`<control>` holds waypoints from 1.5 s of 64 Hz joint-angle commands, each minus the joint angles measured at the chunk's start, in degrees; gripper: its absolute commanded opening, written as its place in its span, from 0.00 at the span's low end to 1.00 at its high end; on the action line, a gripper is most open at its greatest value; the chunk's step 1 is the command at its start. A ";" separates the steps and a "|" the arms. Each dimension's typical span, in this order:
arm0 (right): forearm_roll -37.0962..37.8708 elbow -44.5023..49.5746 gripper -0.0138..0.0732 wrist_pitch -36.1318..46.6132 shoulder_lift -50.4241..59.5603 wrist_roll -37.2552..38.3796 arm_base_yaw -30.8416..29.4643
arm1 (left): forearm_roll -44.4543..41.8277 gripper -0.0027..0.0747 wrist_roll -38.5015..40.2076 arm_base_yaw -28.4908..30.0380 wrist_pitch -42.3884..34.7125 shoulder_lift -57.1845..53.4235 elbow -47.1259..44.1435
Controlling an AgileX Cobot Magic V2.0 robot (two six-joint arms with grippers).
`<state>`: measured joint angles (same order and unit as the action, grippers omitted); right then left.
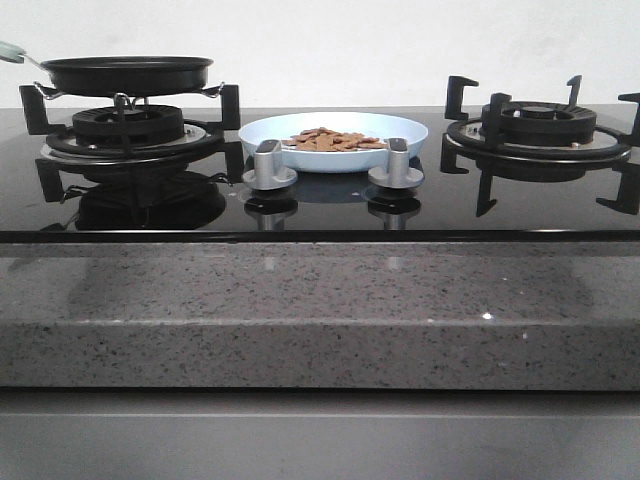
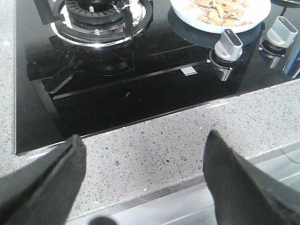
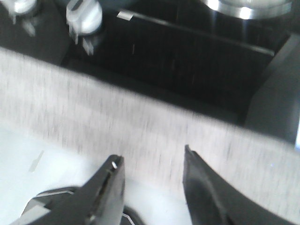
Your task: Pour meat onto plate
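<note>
The pale blue plate (image 1: 335, 130) sits on the black glass hob between the two burners, and a loose pile of orange-brown meat (image 1: 333, 140) lies in it. The left wrist view also catches the plate (image 2: 187, 16) and the meat (image 2: 218, 9) at its far edge. The black frying pan (image 1: 125, 72) rests on the left burner. My left gripper (image 2: 143, 140) is open over the speckled counter edge, holding nothing. My right gripper (image 3: 152, 157) is open too, above the counter's front edge, in a blurred picture. Neither gripper shows in the front view.
Two silver knobs (image 1: 270, 165) (image 1: 397, 163) stand in front of the plate. The right burner (image 1: 535, 125) has raised black pan supports. A grey speckled stone counter (image 1: 320, 310) runs along the front of the hob.
</note>
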<state>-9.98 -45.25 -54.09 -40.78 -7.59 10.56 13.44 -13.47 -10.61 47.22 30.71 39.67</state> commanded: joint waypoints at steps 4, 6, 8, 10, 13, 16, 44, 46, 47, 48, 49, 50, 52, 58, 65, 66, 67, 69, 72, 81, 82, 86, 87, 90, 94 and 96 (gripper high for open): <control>-2.15 3.11 0.54 0.84 7.13 0.24 -0.46 | 0.81 0.70 0.53 -0.54 -3.64 0.23 1.41; -2.48 3.79 0.54 0.26 8.31 0.24 -0.46 | 0.81 0.70 0.53 -0.54 -3.75 0.23 1.41; -2.78 4.44 0.54 -0.38 9.45 0.24 -0.46 | 0.81 0.70 0.53 -0.54 -3.86 0.23 1.41; -3.04 5.21 0.54 -1.05 10.80 0.29 -0.46 | 0.81 0.70 0.53 -0.54 -3.97 0.23 1.41; -3.11 6.13 0.54 -1.77 12.32 0.29 -0.46 | 0.81 0.70 0.53 -0.54 -4.23 0.23 1.41; -3.11 7.02 0.54 -2.49 13.69 0.29 -0.46 | 0.81 0.70 0.53 -0.54 -4.56 0.23 1.41; -3.06 8.08 0.08 -4.68 18.15 0.29 -0.46 | 1.58 0.01 0.77 -0.54 -5.39 0.23 1.41; -3.06 8.08 0.08 -4.63 18.15 0.29 -0.46 | 1.66 0.01 0.77 -0.54 -5.53 0.23 1.41; -3.06 8.08 0.09 -4.63 18.15 0.29 -0.46 | 1.77 0.01 0.77 -0.54 -5.71 0.23 1.41; -3.06 8.08 0.09 -4.63 18.15 0.29 -0.46 | 1.71 0.01 0.77 -0.54 -6.03 0.23 1.41; -3.06 8.08 0.08 -4.63 18.15 0.29 -0.46 | 1.81 0.01 0.77 -0.54 -6.19 0.23 1.41; -3.06 8.08 0.08 -4.63 18.15 0.29 -0.46 | 1.96 0.01 0.77 -0.54 -6.36 0.23 1.41; -2.93 8.08 0.08 -4.63 18.15 0.29 -0.46 | 2.43 0.01 0.77 -0.54 -6.86 0.23 1.41; -3.13 8.08 0.08 -4.86 18.15 0.29 -0.46 | 5.10 0.01 0.77 -0.54 -6.92 0.23 1.41; -3.07 8.08 0.08 -4.86 18.15 0.29 -0.46 | 6.01 0.01 0.77 -0.54 -6.92 0.23 1.41; -3.07 8.08 0.08 -4.86 18.15 0.29 -0.46 | 6.01 0.01 0.77 -0.54 -6.92 0.23 1.41; -3.07 8.08 0.08 -4.86 18.15 0.29 -0.46 | 6.01 0.01 0.77 -0.54 -6.92 0.23 1.41; -3.07 8.08 0.08 -4.86 18.15 0.29 -0.46 | 6.01 0.01 0.77 -0.54 -6.92 0.23 1.41; -3.07 8.08 0.08 -4.86 18.15 0.29 -0.46 | 6.01 0.01 0.77 -0.54 -6.92 0.23 1.41; -3.07 8.08 0.08 -4.86 18.15 0.29 -0.46 | 6.01 0.01 0.77 -0.54 -6.92 0.23 1.41; -3.07 8.08 0.08 -4.86 18.15 0.29 -0.46 | 6.01 0.01 0.77 -0.54 -6.92 0.23 1.41; -3.07 8.08 0.08 -4.86 18.15 0.29 -0.46 | 6.01 0.01 0.77 -0.54 -6.92 0.23 1.41; -3.07 8.08 0.08 -4.86 18.15 0.29 -0.46 | 6.01 0.01 0.77 -0.54 -6.92 0.23 1.41; -3.07 8.08 0.08 -4.86 18.15 0.29 -0.46 | 6.01 0.01 0.77 -0.54 -6.92 0.23 1.41; -3.07 8.08 0.08 -4.86 18.15 0.29 -0.46 | 3.27 0.01 0.66 -0.54 -9.24 -0.12 1.01; -3.07 8.08 0.08 -4.86 18.15 0.29 -0.46 | 2.39 0.01 0.66 -0.54 -10.71 -0.76 0.46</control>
<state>-12.33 -35.94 -61.92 -22.11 -7.23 10.56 17.07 -13.34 -10.61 43.41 30.57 39.44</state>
